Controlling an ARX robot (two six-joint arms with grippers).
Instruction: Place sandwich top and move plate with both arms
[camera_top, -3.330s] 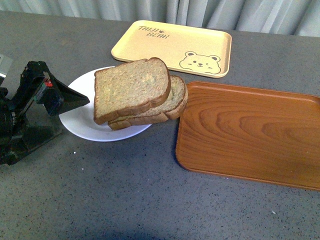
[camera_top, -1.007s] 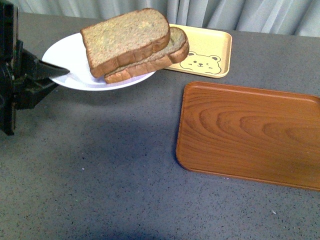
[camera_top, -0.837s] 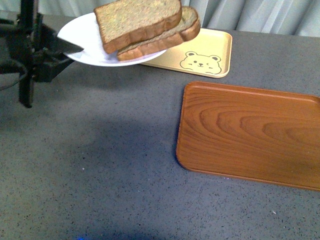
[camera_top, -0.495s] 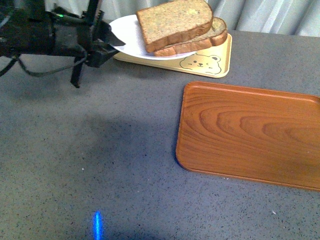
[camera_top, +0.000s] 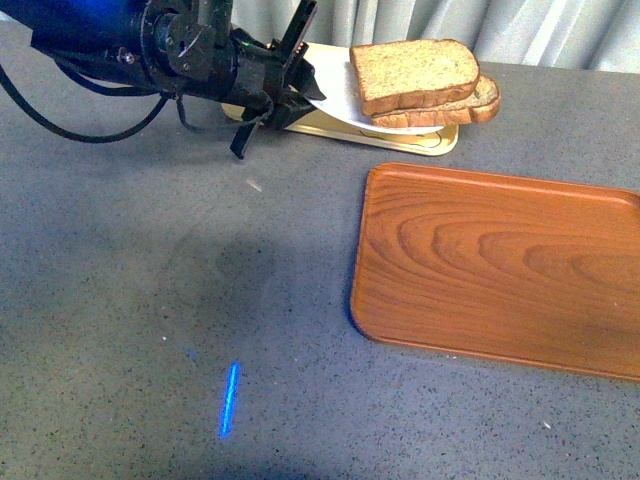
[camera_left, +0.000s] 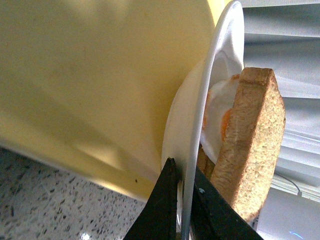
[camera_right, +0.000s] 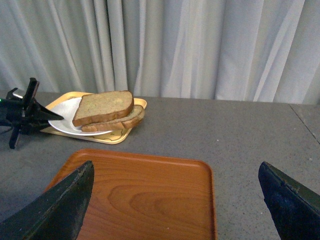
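Holding plate (camera_top: 335, 88) rim pinched in my left claw (camera_top: 303, 92), top slice (camera_top: 415, 72) just beyond; right claw (camera_right: 175, 167) wide open, empty.

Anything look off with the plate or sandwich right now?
Yes: both slices sit off-centre on the plate. The lower slice overhangs its rim on the side away from the left gripper, which pinches only the opposite rim. The sandwich top lies skewed over that slice. Nothing has spilled.
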